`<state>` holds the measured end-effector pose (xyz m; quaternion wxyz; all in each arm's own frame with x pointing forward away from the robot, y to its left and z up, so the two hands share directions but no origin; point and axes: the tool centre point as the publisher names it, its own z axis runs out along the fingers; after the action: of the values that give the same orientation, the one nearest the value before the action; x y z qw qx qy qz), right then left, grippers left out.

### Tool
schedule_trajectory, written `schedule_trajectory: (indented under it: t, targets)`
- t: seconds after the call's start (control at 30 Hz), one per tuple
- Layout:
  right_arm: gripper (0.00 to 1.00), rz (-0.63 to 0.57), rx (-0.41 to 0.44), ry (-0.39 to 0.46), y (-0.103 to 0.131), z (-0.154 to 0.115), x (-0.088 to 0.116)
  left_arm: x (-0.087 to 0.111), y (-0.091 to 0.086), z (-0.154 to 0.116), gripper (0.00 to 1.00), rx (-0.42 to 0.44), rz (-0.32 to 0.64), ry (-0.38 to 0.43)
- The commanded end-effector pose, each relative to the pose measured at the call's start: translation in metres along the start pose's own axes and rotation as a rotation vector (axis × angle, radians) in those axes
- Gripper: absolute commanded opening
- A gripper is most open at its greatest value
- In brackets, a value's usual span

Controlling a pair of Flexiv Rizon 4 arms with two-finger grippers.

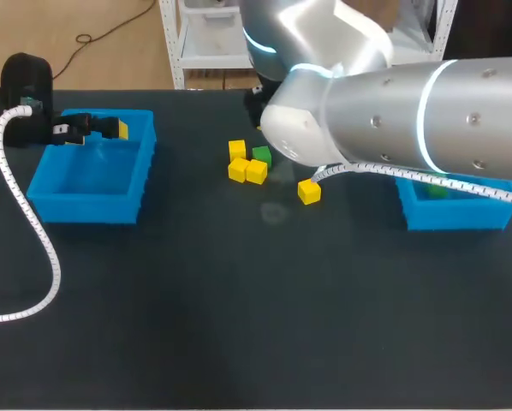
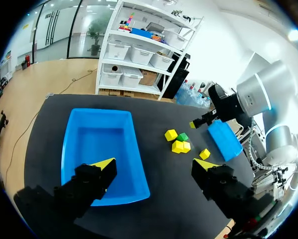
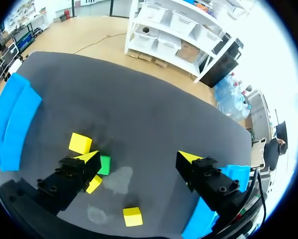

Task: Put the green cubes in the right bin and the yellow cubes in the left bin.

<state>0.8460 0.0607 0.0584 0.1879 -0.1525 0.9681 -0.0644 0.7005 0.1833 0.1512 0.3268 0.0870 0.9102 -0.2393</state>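
Three yellow cubes [image 1: 237,150] [image 1: 238,169] [image 1: 256,171] cluster around a green cube [image 1: 261,156] at mid-table, and one more yellow cube [image 1: 308,191] lies to their right. My right gripper [image 3: 137,158] hangs open above them, with the green cube [image 3: 104,164] and a yellow cube [image 3: 80,143] beside its one finger. In the head view my right arm hides this gripper. My left gripper [image 1: 115,128] [image 2: 154,167] is open and holds nothing, over the far rim of the left blue bin [image 1: 46,205] [image 2: 72,149], which looks bare inside. The right blue bin [image 1: 457,218] holds a green cube [image 1: 437,190].
My right arm's bulky elbow [image 1: 367,103] spans the table's far right and covers part of the right bin. A white coiled cable [image 1: 33,231] trails from my left arm across the table's left side. The dark tabletop [image 1: 239,325] stretches toward the front.
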Motion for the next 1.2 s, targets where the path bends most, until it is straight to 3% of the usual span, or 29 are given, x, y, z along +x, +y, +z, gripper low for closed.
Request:
schedule_trajectory:
  t: [0.03, 0.27, 0.4, 0.47, 0.8, 1.2]
  targets:
    - [1.0, 0.0, -0.003, -0.006, -0.002, -0.001, 0.003, 0.001, 0.001, 0.0, 1.0, 0.007, 0.001, -0.006]
    - [1.0, 0.0, -0.003, -0.006, -0.002, -0.001, 0.003, 0.001, 0.001, 0.0, 1.0, 0.007, 0.001, -0.006]
    - [1.0, 0.09, 0.039, 0.032, -0.027, 0.006, 0.016, 0.001, 0.001, 0.0, 1.0, 0.007, 0.001, -0.006]
    - [1.0, 0.102, 0.02, 0.06, -0.03, 0.015, 0.019, 0.001, 0.001, 0.0, 1.0, 0.007, 0.001, -0.006]
    - [1.0, 0.043, -0.108, 0.069, 0.006, 0.021, 0.006, 0.001, 0.001, 0.0, 1.0, 0.007, 0.001, -0.006]
    - [1.0, 0.019, -0.149, 0.102, 0.024, 0.031, 0.007, 0.001, 0.001, 0.0, 1.0, 0.007, 0.001, -0.006]
